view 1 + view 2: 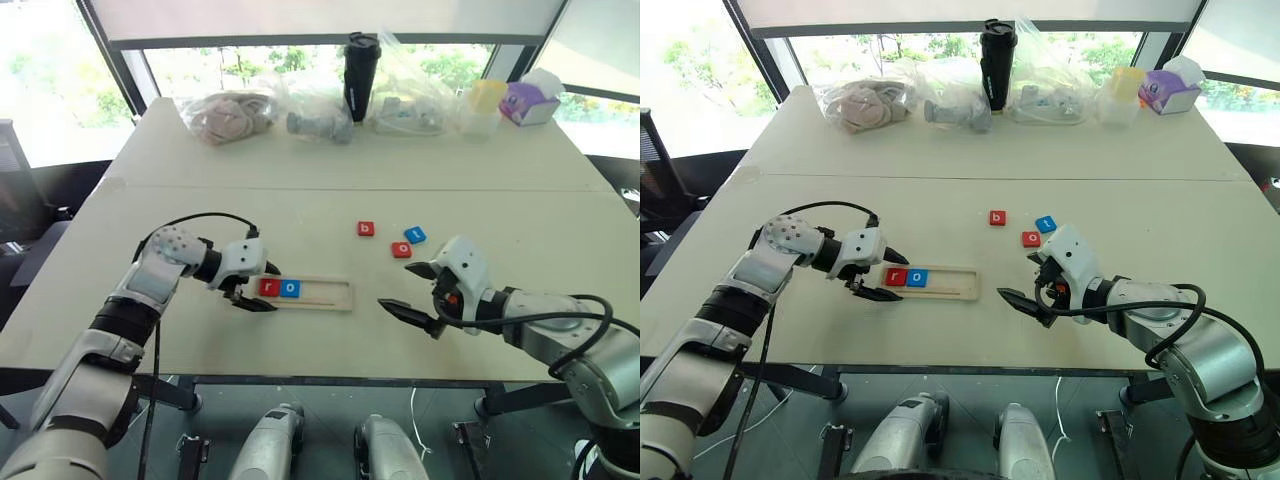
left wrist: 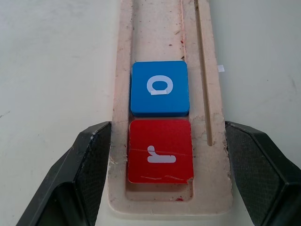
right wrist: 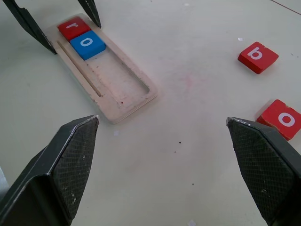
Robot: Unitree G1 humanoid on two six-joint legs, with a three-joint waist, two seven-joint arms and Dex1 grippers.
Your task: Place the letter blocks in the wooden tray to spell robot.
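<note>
Your left hand (image 1: 265, 288) sits at the near end of the wooden tray (image 1: 325, 295), fingers spread and straddling it, one black finger (image 2: 89, 160) along each outer rim. I can't tell whether they touch the wood. Between them lies the red r block (image 2: 160, 150), flat in the end slot, and the blue o block (image 2: 159, 88) is snug against it in the next place. The rest of the tray is bare wood.

Your right hand (image 1: 396, 286) hovers wide open over the tabletop (image 1: 200, 340), gripping nothing. Beyond it lie the loose blocks: the red b block (image 1: 366, 229) apart, with the blue t block (image 1: 415, 235) and red o block (image 1: 401, 250) close together.
</note>
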